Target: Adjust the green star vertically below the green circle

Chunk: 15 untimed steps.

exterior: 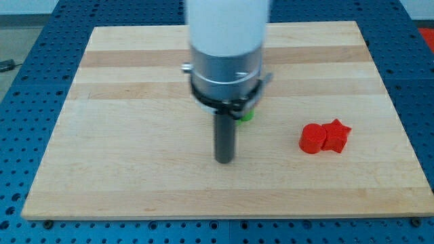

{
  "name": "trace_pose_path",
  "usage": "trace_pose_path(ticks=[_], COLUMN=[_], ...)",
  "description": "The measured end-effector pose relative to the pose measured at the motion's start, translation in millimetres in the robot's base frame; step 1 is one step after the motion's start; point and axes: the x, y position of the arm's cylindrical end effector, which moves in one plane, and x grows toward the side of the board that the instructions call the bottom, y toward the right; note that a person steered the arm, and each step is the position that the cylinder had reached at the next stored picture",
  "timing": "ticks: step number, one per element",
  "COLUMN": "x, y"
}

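Blue perforated metal table surface (20, 102) surrounds the work area on all sides. Resting on it is a rectangular light wooden board (135, 176) with visible plank seams running from the view's left to the view's right.

The white cylindrical arm body (228, 24) enters from the view's top, ending in a silver and black collar (226, 78). From the collar a straight dark rod (224, 132) descends; my tip (224, 160) sits on the board a little left of centre, in the lower half. The arm carries no jaws, so no jaw opening applies.

The arm body and collar stand in front of the middle of the board and hide most of what lies behind them.

Two red blocks lie toward the view's right, well apart from my tip. The red cylinder block (312, 138) is on the left of the pair and the red star-shaped block (336, 135) on the right; the two are touching.

Only a small sliver of one green block (247, 116) shows, just below the collar's right edge and just to the upper right of the rod. Its shape cannot be made out, so whether it is the star or the circle cannot be told. A bit of a second green block is visible just to the lower left of the first, beside the rod.
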Motion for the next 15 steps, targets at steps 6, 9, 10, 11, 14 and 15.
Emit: trace_pose_path(ticks=[6,9,10,11,14,15], x=[-48,-35,11,54,34,-4], y=[41,73,74,94,279,279])
